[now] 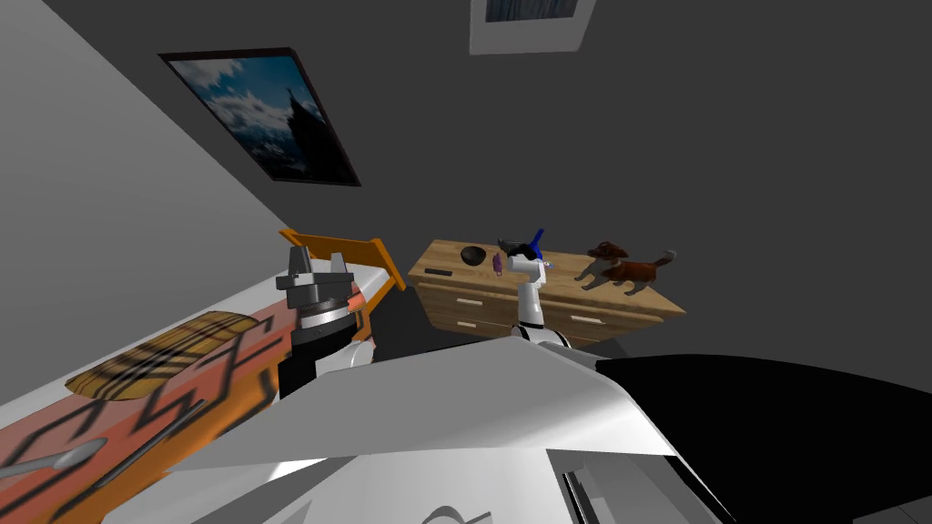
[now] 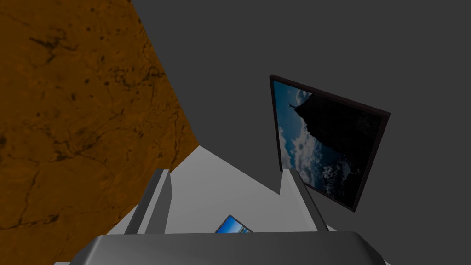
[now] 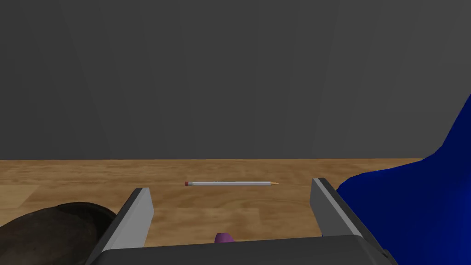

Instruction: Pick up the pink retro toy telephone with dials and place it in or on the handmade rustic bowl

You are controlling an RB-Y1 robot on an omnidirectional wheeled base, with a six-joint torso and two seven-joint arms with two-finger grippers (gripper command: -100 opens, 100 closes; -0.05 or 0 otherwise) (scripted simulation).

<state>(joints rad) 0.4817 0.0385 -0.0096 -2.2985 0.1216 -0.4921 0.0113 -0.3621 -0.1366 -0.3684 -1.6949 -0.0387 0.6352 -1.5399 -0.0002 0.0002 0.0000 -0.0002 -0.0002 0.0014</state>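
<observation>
Hovering the right gripper (image 3: 231,186) — spread wide — right at the pink toy phone (image 3: 224,237) beside the dark bowl (image 3: 50,230), so next I'd guess: lower, pinch.

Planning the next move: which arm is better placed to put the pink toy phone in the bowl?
Right. The right gripper is over the dresser, open, the phone between its fingers and the bowl just beside. The left gripper is up by the bed, facing a wall.
</observation>
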